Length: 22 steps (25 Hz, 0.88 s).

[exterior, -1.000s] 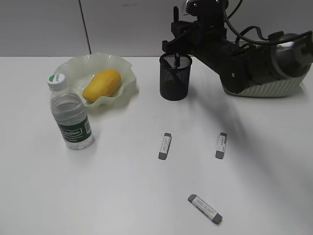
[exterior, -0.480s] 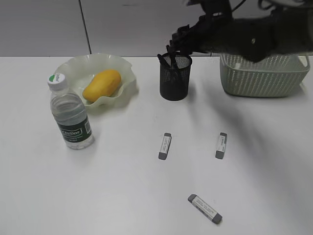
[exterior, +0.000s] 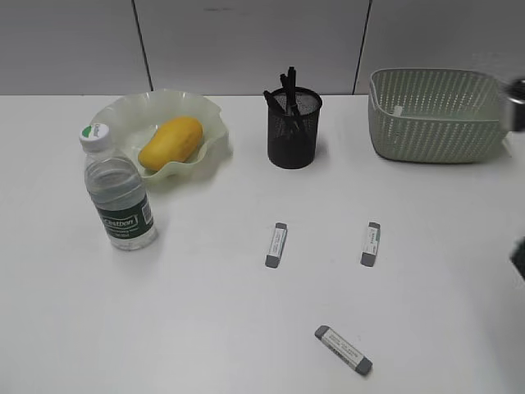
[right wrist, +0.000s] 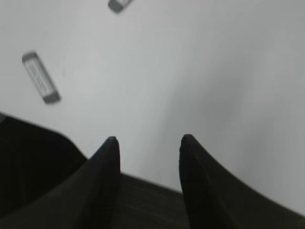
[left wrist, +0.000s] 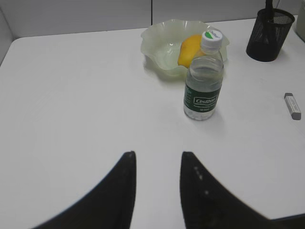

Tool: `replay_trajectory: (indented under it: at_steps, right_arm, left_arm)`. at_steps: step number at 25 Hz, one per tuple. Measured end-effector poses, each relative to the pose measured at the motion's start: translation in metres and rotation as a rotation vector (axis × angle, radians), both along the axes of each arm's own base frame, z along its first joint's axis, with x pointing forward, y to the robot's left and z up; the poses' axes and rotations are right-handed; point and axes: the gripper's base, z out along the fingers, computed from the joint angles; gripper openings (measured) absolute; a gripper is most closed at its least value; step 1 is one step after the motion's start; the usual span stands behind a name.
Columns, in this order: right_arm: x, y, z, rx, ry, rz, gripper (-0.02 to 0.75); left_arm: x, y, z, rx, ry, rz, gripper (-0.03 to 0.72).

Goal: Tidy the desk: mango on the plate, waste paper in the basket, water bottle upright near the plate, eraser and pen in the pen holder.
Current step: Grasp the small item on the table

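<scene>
- Above the bare tabletop (right wrist: pixel 200 62), the right hand (right wrist: pixel 147 143) hangs with its two dark fingers parted and nothing between them.
- Up and to the left of it in the right wrist view lies a grey eraser (right wrist: pixel 41 77) with a white sleeve, and part of a second eraser (right wrist: pixel 119 5) shows at the top edge; both are blurred.
- Over the near-left part of the tabletop, the left hand (left wrist: pixel 157 160) is likewise released, its fingers spread apart and empty.
- Ahead of the left hand stands the water bottle (left wrist: pixel 204 76), upright with its white cap on, just in front of the plate (left wrist: pixel 162 45).
- The mango (exterior: pixel 171 142) lies in the plate, tilted along the dish.
- Right of the plate stands the black mesh pen holder (exterior: pixel 294 128) with dark pens (exterior: pixel 287 89) sticking out of its top.
- The basket (exterior: pixel 435 115) sits at the far right of the tabletop, well apart from the pen holder.
- In the exterior view, three erasers lie loose on the tabletop: one (exterior: pixel 276 245) in the middle, one (exterior: pixel 371 244) to its right, and one (exterior: pixel 344 350) nearer the front edge, lying at a slant.
</scene>
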Motion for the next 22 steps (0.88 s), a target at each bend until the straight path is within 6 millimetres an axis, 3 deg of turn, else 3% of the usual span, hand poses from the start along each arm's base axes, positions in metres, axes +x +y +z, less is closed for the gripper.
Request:
replay_trajectory:
  at_steps: [5, 10, 18, 22]
  right_arm:
    - [-0.081, -0.038, 0.006, 0.112, -0.185, -0.016, 0.330]
    - [-0.129, -0.061, 0.010, 0.237, -0.428, -0.013, 0.330]
    - [-0.173, -0.082, 0.010, 0.347, -0.673, 0.004, 0.330]
    - [-0.181, -0.085, 0.009, 0.365, -0.715, 0.006, 0.330]
  left_arm:
    - [0.005, -0.001, 0.000, 0.008, 0.027, 0.000, 0.240]
    - [0.027, -0.015, 0.006, 0.044, 0.138, -0.087, 0.272]
    - [0.113, -0.059, 0.040, 0.027, 0.320, -0.306, 0.283]
    - [0.161, -0.088, 0.037, 0.094, 0.406, -0.406, 0.269]
